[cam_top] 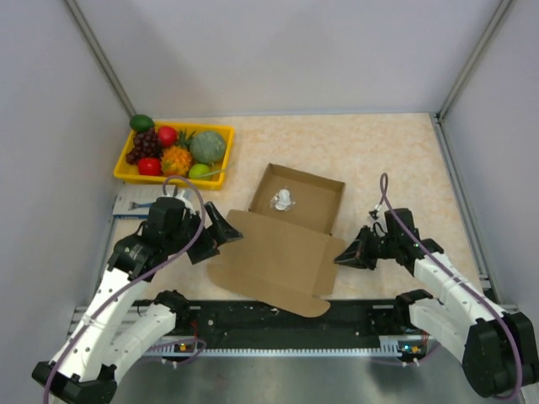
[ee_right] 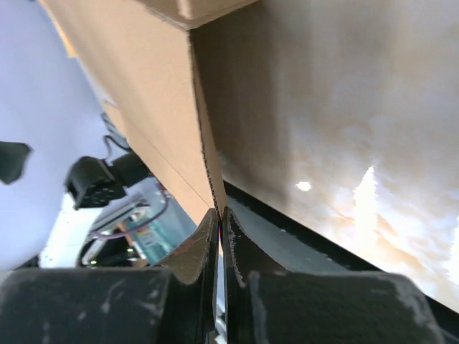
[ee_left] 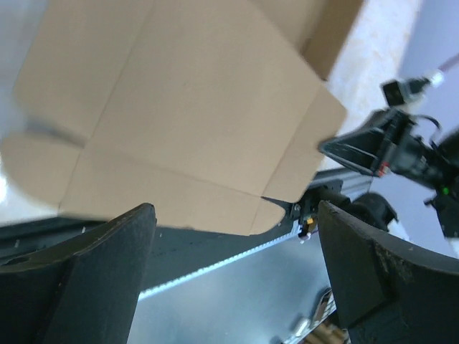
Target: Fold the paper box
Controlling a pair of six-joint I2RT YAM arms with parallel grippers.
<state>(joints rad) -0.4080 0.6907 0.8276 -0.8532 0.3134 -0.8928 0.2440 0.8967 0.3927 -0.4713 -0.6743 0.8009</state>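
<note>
The paper box [cam_top: 278, 252] lies in the middle of the table, plain brown cardboard. Its walled tray part [cam_top: 316, 202] is at the back and its flat lid with rounded tabs reaches the near edge. My left gripper [cam_top: 215, 240] is open at the lid's left edge. In the left wrist view its fingers [ee_left: 107, 272] stand wide apart with nothing between them and the lid [ee_left: 186, 107] ahead. My right gripper [cam_top: 339, 257] is at the lid's right side. In the right wrist view it [ee_right: 219, 215] is shut on the thin edge of a cardboard flap [ee_right: 150, 107].
A yellow tray [cam_top: 221, 130] with toy fruit stands at the back left. A small blue-white packet [cam_top: 133, 204] lies just in front of it. A small white crumpled item [cam_top: 282, 199] sits inside the box. Grey walls close the left, back and right sides.
</note>
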